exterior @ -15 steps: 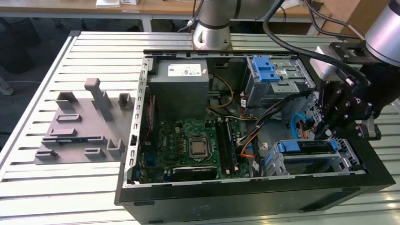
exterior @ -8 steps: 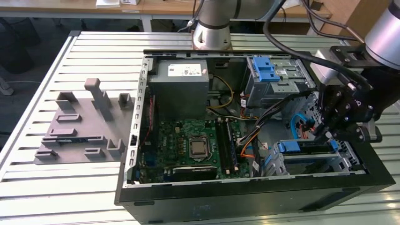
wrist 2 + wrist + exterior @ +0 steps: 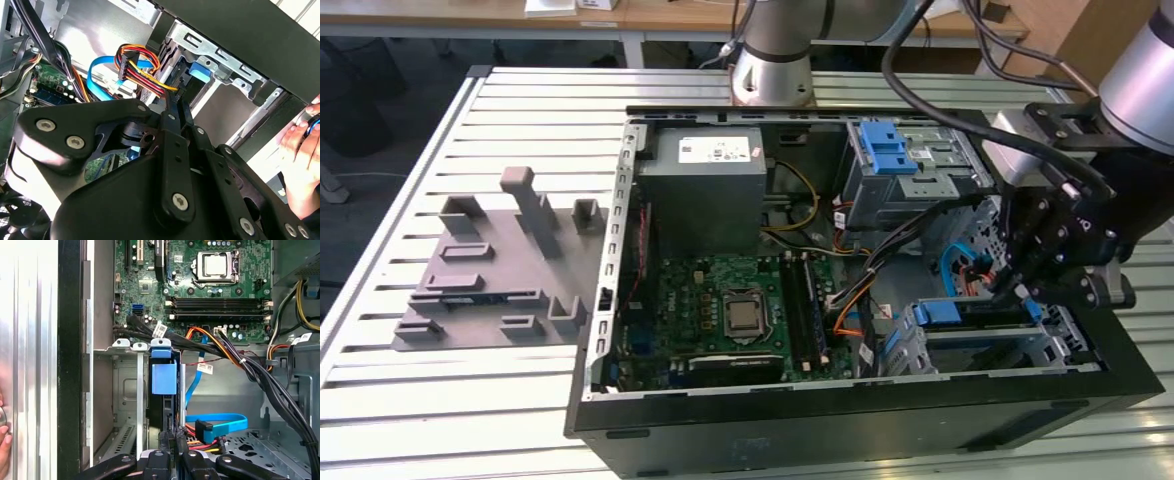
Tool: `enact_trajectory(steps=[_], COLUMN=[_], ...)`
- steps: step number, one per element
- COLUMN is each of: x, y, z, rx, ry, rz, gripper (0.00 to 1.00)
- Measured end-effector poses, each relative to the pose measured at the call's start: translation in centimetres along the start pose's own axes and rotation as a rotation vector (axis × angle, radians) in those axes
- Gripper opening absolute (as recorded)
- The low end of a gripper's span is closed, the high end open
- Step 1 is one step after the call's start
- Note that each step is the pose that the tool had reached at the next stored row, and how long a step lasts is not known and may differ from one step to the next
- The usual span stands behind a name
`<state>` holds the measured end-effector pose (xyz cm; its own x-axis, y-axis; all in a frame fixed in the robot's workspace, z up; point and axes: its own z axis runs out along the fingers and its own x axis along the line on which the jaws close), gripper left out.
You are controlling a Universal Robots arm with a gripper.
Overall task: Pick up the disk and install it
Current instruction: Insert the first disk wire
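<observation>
The disk stands on edge in the lower drive cage of the open computer case, at the exterior view's right, with its blue carrier tab showing. Both wrist views show that blue tab: the disk in the first, the disk in the second. My gripper hangs just above the cage. Its black fingers lie close together, and the gripper has its tips at the disk's edge, nothing visibly between them.
Orange and blue cables run right beside the fingertips. The case also holds a motherboard, a grey power supply and an upper drive bay. A grey fixture lies on the slatted table. A person's hand rests by the case wall.
</observation>
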<state>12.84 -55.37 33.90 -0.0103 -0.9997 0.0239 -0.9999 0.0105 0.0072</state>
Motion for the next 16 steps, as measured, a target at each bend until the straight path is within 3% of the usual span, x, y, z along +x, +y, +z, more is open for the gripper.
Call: enact_trajectory(steps=[16], x=[-0.07], y=[-0.11], z=[0.31], rx=[0.0], ry=[-0.0003], rz=[-0.001], gripper=[0.16])
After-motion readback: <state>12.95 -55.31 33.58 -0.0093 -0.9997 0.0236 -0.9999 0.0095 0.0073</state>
